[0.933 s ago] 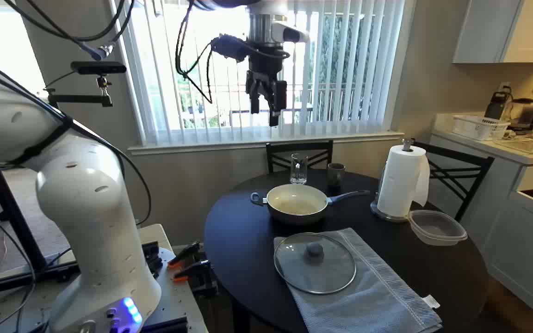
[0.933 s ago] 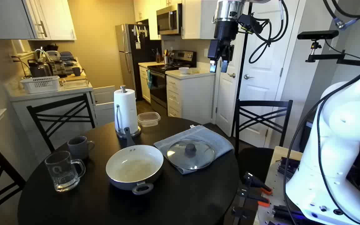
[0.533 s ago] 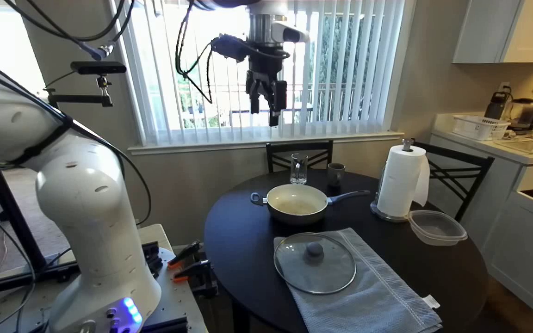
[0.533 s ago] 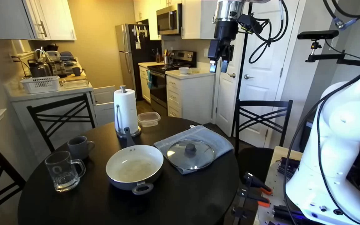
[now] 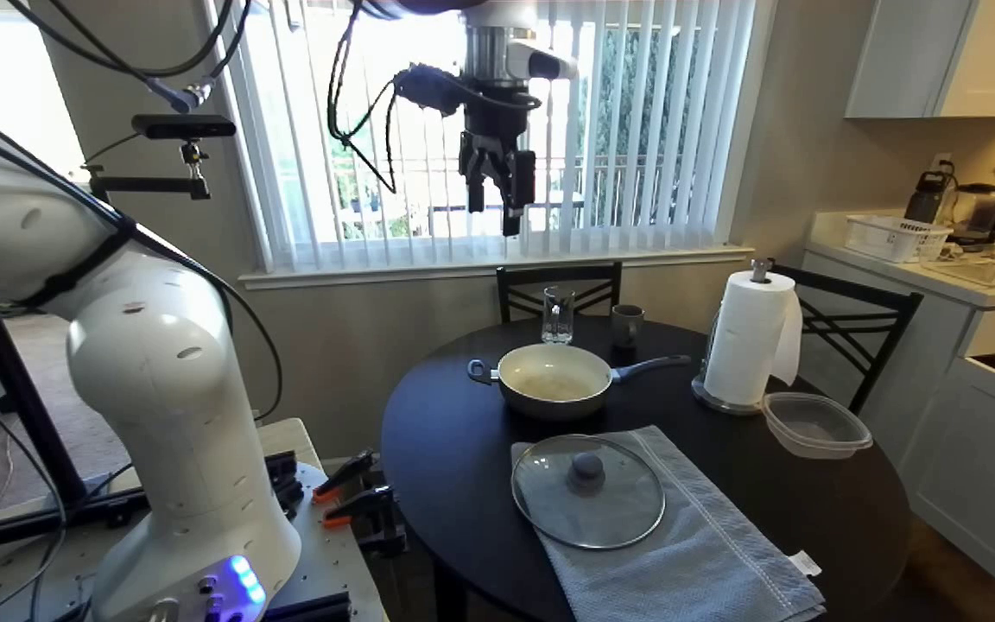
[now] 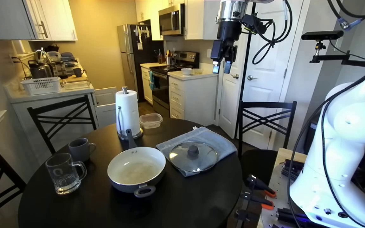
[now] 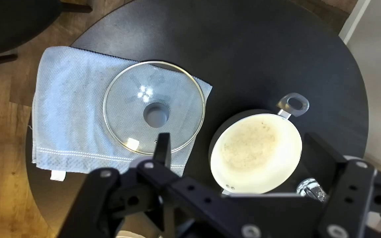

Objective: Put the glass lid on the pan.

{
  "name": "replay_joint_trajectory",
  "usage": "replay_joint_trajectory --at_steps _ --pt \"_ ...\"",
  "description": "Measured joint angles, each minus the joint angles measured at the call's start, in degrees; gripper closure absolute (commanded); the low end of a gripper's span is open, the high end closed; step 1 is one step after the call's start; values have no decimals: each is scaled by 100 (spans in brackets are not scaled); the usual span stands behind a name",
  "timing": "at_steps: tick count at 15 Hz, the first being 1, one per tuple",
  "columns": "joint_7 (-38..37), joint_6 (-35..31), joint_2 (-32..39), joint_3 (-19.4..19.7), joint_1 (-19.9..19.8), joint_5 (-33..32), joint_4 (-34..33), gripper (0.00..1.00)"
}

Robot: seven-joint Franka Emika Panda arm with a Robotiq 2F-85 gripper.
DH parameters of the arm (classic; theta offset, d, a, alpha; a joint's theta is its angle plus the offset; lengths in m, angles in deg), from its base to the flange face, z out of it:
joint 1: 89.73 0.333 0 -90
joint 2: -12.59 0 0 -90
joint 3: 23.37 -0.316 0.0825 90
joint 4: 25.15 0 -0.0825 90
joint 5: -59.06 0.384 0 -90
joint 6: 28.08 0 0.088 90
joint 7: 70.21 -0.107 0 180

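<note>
Above a round dark table (image 7: 260, 49), I am pointing my gripper (image 5: 493, 219) straight down, and its two fingers (image 7: 163, 145) are standing wide apart, with the bright window (image 5: 636, 130) showing between them in an exterior view. Below, the glass lid (image 7: 154, 105) is lying flat on a blue-grey towel (image 7: 68, 109), its knob (image 7: 156, 115) pointing up; its round disc is spreading equally to every side, and one side is reaching past the towel's edge over the tabletop. The lid is looking clear and smooth: the towel is showing through the glass, a thin metal rim is circling it, and white spots of light are gleaming beside the plain grey knob. Near it, with table showing between, the frying pan (image 7: 256, 153) is standing upright. The pan's long axis is running from a small loop handle (image 7: 294, 104) across the bowl to a straight dark handle (image 6: 131, 139), which is pointing toward a paper towel roll (image 6: 127, 110) in both exterior views. Its outside is showing dark grey, its inside pale cream with a brownish patch across the bottom.
</note>
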Motion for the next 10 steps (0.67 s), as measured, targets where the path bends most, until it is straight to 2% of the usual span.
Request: replay_joint_trajectory --at_steps 2,3,6,10 --pt "-22 -135 2 0 -20 0 16 0" --pt "-58 -419 35 9 -67 -2 61 0" --pt "-195 -1813 432 50 -427 -297 343 0" --pt "-787 -3709 1417 -9 -963 -1092 740 0"
